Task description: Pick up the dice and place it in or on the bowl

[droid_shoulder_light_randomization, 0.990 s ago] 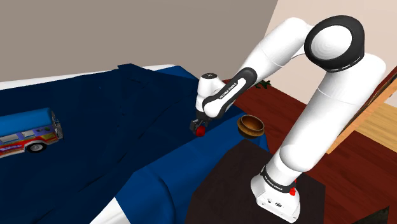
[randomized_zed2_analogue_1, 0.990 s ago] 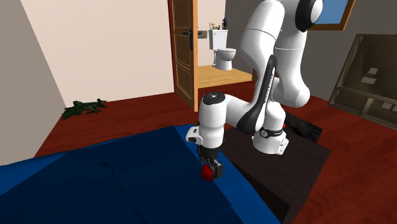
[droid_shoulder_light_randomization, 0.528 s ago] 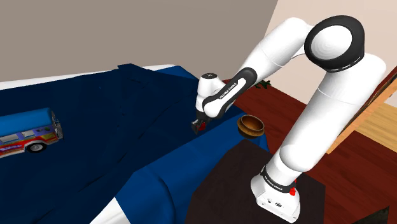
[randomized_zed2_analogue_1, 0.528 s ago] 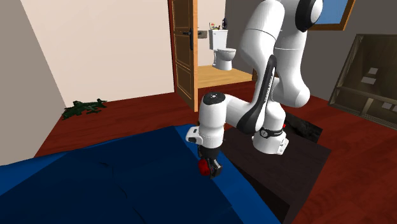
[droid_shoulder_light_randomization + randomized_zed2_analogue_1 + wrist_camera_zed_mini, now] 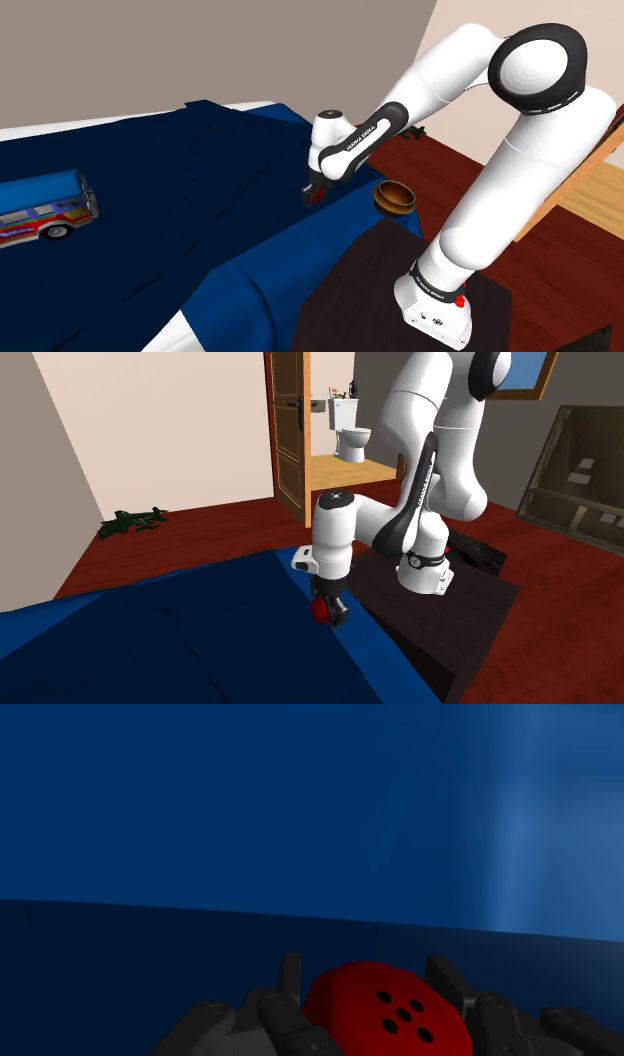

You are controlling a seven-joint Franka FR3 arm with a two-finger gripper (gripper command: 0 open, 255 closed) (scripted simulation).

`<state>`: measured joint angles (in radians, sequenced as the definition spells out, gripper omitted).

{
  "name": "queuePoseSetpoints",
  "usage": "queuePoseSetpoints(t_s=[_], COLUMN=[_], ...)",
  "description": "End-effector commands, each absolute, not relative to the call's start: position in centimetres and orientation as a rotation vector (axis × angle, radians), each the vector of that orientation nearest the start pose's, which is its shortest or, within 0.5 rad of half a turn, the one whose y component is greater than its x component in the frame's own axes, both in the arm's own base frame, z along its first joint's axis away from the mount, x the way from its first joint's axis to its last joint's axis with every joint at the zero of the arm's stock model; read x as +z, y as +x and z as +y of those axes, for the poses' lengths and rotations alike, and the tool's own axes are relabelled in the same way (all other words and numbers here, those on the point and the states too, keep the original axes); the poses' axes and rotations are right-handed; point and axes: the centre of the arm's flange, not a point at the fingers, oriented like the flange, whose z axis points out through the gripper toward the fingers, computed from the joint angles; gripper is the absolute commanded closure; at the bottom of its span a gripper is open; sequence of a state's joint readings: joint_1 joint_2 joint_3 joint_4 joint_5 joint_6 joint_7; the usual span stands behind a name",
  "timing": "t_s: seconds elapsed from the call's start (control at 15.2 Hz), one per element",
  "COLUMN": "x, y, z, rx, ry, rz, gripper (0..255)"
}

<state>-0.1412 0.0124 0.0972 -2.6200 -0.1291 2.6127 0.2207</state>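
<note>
A red dice (image 5: 385, 1009) with black pips sits clasped between my two black fingers (image 5: 287, 989) in the wrist view. My gripper (image 5: 314, 195) is shut on the dice (image 5: 317, 195) and hangs just above the dark blue bedspread (image 5: 150, 180), near the bed's edge. From the second exterior view the red dice (image 5: 321, 610) shows under the white hand, held in the gripper (image 5: 328, 614). A brown bowl (image 5: 394, 196) stands just beyond the bed's edge, to the shoulder view's right of the gripper.
A toy bus (image 5: 45, 206) lies on the bed at the shoulder view's far left. My dark stand (image 5: 420, 290) is at the lower right. An open door (image 5: 288, 432) leads to a room with a toilet (image 5: 350, 427). A green thing (image 5: 135, 522) lies on the wooden floor.
The fingers have shut on the dice, which lay on the bedspread between them a second ago. The hand has since risen a little with the dice in it.
</note>
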Motion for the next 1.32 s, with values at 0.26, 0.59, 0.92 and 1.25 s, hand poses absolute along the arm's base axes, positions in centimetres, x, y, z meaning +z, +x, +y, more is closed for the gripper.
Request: queuePoseSetpoints(t_s=[0.26,0.59,0.92,1.25], x=[27.7,30.3,32.9,35.6], y=[43.1,43.1,43.1,43.1], z=[-1.6,-1.6,-1.6,-1.6], rx=[0.023,0.023,0.023,0.023], ry=[-3.196,-3.196,-3.196,-3.196], rz=[0.244,0.244,0.244,0.244], gripper=[255,255,255,255])
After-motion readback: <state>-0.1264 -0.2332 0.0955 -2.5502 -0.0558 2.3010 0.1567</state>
